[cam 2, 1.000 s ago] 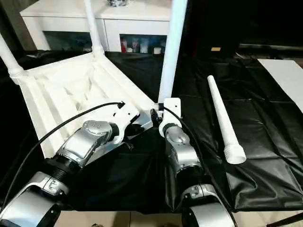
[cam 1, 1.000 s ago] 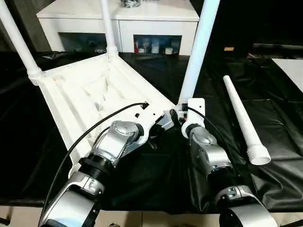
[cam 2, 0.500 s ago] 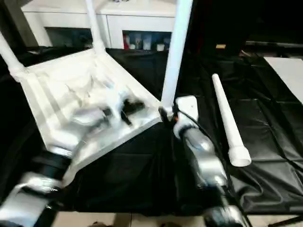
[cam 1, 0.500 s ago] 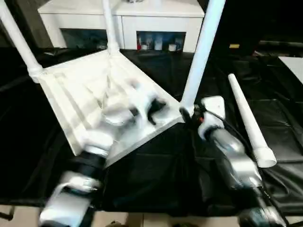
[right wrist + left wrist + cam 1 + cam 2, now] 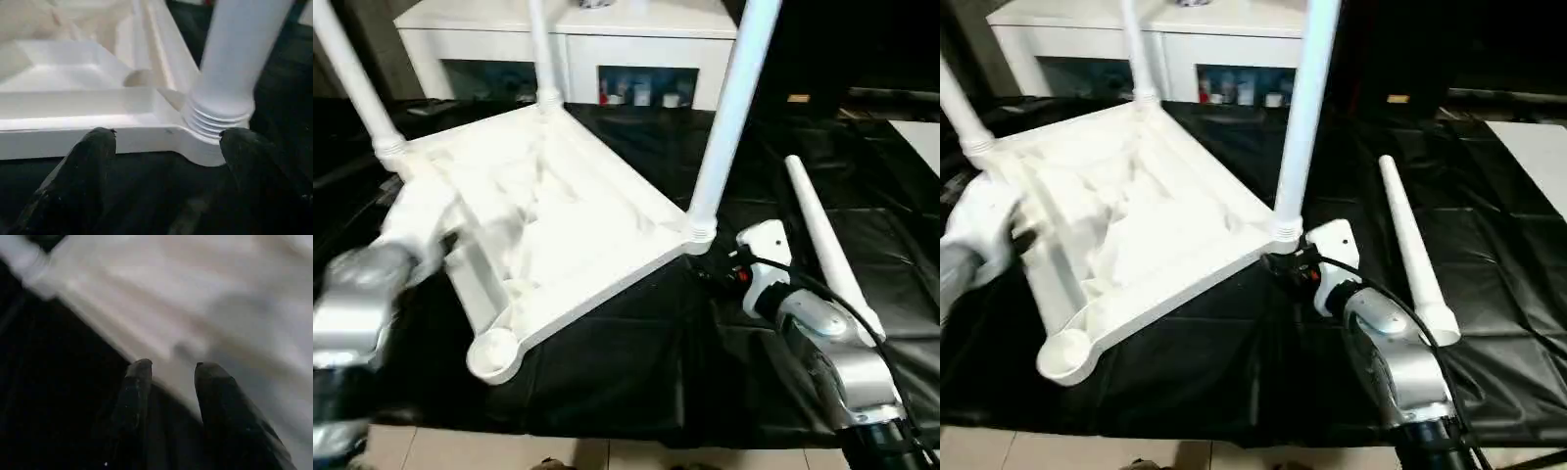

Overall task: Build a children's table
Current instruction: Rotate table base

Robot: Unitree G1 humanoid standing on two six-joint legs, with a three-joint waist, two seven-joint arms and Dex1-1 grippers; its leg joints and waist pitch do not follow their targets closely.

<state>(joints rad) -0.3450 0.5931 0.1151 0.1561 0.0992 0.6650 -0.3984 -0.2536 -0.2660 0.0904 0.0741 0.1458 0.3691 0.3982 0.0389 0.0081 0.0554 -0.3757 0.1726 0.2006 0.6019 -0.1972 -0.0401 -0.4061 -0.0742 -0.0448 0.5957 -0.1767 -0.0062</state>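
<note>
The white tabletop [image 5: 558, 230] lies upside down on black cloth, ribbed side up. Three white legs stand in its corner sockets: far left [image 5: 352, 83], back [image 5: 540, 54] and near right [image 5: 729, 117]. The near-left socket [image 5: 492, 354] is empty. A loose leg [image 5: 822, 245] lies on the cloth to the right. My right gripper [image 5: 1281, 262] is open, its fingers [image 5: 98, 147] spread just short of the near-right leg's threaded base [image 5: 220, 115]. My left gripper [image 5: 171, 372] is open with nothing between its fingers, at the tabletop's left edge; its arm [image 5: 367, 289] is blurred.
A white cabinet [image 5: 568, 39] with dark glass fronts stands behind the work. Black cloth [image 5: 636, 382] covers the surface up to the front edge, with pale floor below. A white sheet [image 5: 920, 132] lies at the far right.
My left arm has swung from the tabletop's near right corner over to its left edge, and its jaws have opened. The right arm has drawn back a little, still open at the leg's base.
</note>
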